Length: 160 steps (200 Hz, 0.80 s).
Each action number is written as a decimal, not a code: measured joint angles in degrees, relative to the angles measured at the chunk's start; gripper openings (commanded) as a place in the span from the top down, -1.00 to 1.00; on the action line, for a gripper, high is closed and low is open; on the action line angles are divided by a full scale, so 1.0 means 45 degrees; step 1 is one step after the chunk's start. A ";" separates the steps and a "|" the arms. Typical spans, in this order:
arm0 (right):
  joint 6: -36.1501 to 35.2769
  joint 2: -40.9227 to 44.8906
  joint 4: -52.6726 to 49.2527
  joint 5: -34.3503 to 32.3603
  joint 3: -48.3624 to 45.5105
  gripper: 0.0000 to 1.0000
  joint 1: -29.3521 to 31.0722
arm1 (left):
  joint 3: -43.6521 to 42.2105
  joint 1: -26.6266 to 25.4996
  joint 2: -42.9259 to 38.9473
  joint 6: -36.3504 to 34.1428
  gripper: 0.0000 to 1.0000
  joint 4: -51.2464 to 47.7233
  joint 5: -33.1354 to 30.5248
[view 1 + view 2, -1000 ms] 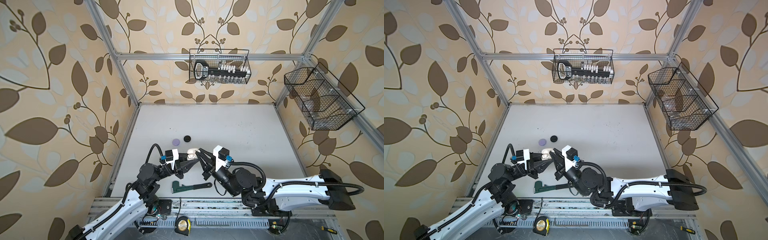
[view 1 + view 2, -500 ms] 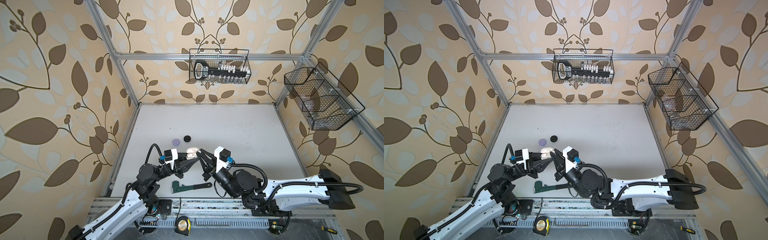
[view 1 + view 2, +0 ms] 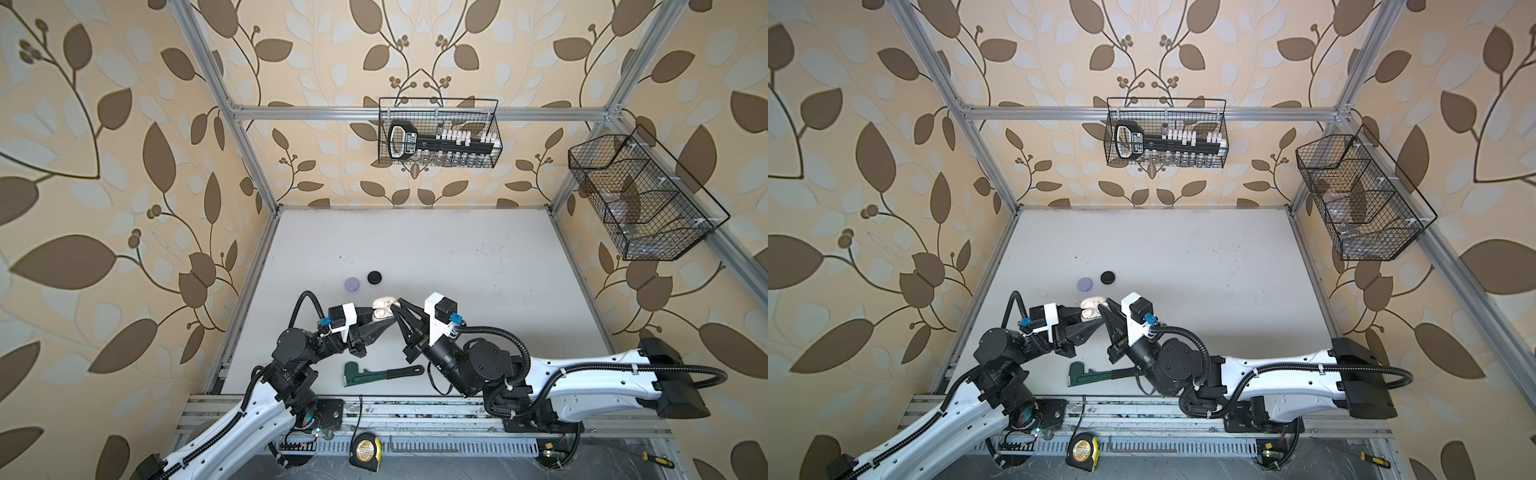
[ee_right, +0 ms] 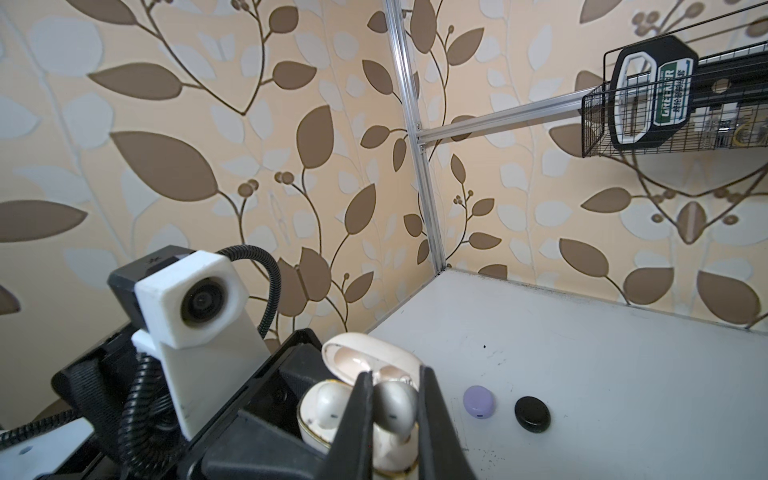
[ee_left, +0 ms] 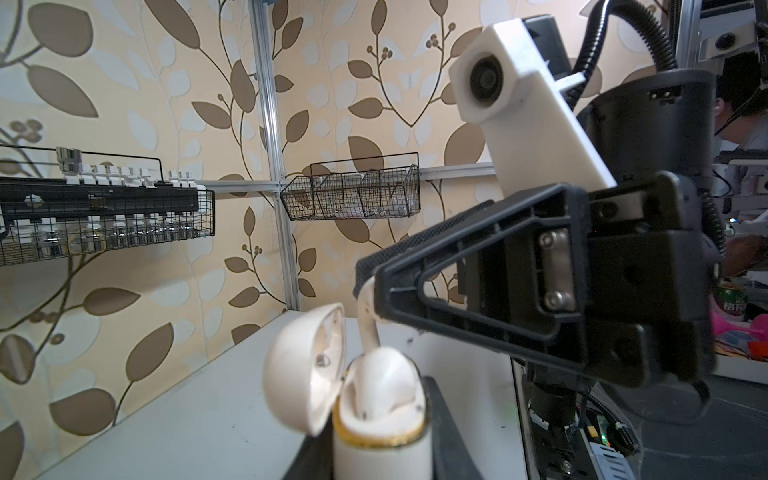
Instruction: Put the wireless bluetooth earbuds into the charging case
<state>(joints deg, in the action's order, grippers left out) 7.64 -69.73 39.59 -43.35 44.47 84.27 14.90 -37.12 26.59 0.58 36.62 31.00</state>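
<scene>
1. Near edge. A tape measure (image 3: pixel 365 449) sits on the front rail and a green pipe wrench (image 3: pixel 380 372) lies on the table (image 3: pixel 457 257) between the arm bases. Neither belongs to the job, and both arms work beyond them.

2. Fixture side. The left gripper (image 3: pixel 376 323) is clenched on the body of the white charging case (image 5: pixel 380 440), mouth upward, with the lid (image 5: pixel 305 370) hinged open on the side away from the right arm. I judge this hold to be a fixture, since a case this light would skid or tip under a push. Its base is held clear of the table. A seated earbud (image 4: pixel 328 405) fills one socket.

3. Insertion side. The right gripper (image 5: pixel 370 282) is closed on the held earbud (image 4: pixel 392 405), pinched between both fingers just above the vacant socket beside the seated one. The case hides its lower end, so I cannot tell whether it has entered. The next move calls for a slow, straight descent, because a tilted approach could jam on the rim.

4. Mid table. A closed lilac case (image 3: pixel 352 284) and a closed black case (image 3: pixel 374 277) lie side by side, just beyond the work point. No loose earbud shows, so I judge the white pair to be the last.

5. Far walls. The back basket (image 3: pixel 438 133) and side basket (image 3: pixel 640 199) hang clear of the work.
</scene>
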 measured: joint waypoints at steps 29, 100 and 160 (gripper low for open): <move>0.0015 -0.0112 -0.0083 -0.0321 0.0005 0.84 0.0073 | 0.0000 -0.0005 0.0000 -0.0432 1.00 -0.0296 -0.0049; -0.0010 -0.0457 0.0131 -0.1156 0.0005 0.86 0.0243 | 0.0000 -0.0005 -0.0024 -0.0568 1.00 -0.0627 -0.0447; -0.0049 -0.0937 -0.0719 -0.1477 0.0593 0.81 0.0272 | 0.0005 0.0000 -0.0097 -0.0588 1.00 -0.0719 -0.0758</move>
<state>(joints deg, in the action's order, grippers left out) 7.42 -73.95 36.36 -50.00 47.13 85.49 14.92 -37.12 26.15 -2.07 33.39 27.59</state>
